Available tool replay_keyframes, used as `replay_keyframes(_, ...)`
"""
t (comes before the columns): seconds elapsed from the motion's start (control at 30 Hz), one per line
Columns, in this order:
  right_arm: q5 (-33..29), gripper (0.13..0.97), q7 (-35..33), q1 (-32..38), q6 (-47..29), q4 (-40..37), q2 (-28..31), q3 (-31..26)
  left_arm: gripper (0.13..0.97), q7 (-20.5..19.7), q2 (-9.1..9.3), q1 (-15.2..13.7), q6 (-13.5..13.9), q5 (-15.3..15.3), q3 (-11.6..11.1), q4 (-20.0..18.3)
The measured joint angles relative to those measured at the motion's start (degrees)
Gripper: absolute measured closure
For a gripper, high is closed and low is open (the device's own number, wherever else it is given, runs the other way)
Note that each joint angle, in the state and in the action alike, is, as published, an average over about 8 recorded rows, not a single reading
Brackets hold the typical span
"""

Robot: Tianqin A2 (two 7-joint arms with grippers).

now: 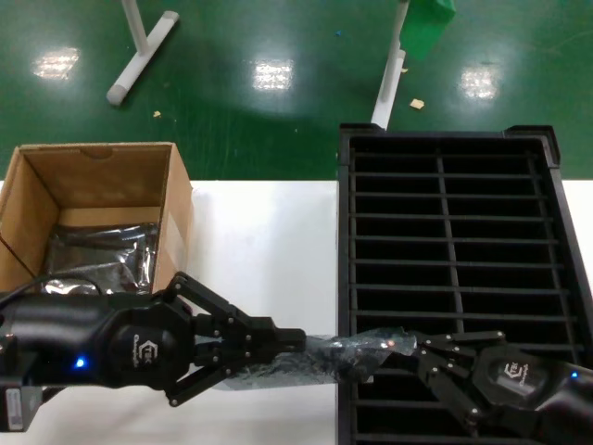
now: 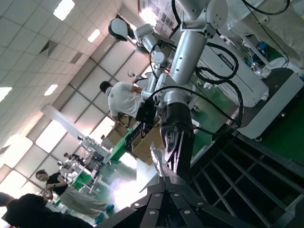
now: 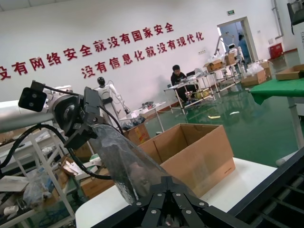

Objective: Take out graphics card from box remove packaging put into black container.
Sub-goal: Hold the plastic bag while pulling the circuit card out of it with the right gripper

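Cardboard box (image 1: pixel 97 209) holds silver bags; black container (image 1: pixel 454 232) slots sit bare.

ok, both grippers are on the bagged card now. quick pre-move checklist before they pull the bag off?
1. Left gripper pinching one end of the packaging: ok, fingers closed on it.
2. Right gripper pinching the opposite end: ok, closed on the bag at the black container's near rim.
3. Bagged item off the table, spanned between the two grippers: ok.
4. Graphics card still inside the bag: ok, dark shape shows through, not yet removed.
5. Which end of the bag is the open one: cannot tell.
6. Container slots free for the card: ok, the visible slots hold nothing.
7. Box off to the robot's left, apart from both arms: ok.
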Motion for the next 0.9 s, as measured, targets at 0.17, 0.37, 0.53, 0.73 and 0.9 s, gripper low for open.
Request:
replay_keyframes(0.17, -0.22, 0.947, -0.1, 0.22, -0.09, -0.19, -0.19, -0.37, 0.955, 0.16, -1.44, 1.29, 0.02, -1.18, -0.44, -0.59)
replay_keyframes(0.37, -0.6, 0.947, -0.11, 0.38, 0.07, 0.05, -0.58, -0.99, 0.955, 1.12, -3.43, 2.54, 0.03, -2.98, -0.32, -0.54)
replay_keyframes(0.53, -0.76, 0.947, 0.01, 0.05, 0.49, 0.98, -0.85, -1.3, 0.955, 1.91, -4.37, 3.0, 0.04, -3.9, 0.07, -0.17)
replay_keyframes(0.73, -0.59, 0.947, 0.07, -1.04, 1.0, 2.35, -0.92, -1.08, 0.955, 2.08, -3.7, 2.9, 0.03, -3.6, 0.24, -0.09)
replay_keyframes(0.9, -0.1, 0.947, -0.1, -2.32, 1.25, 3.21, -0.71, -0.33, 0.955, 1.92, -1.93, 2.24, 0.0, -2.33, 0.36, 0.15)
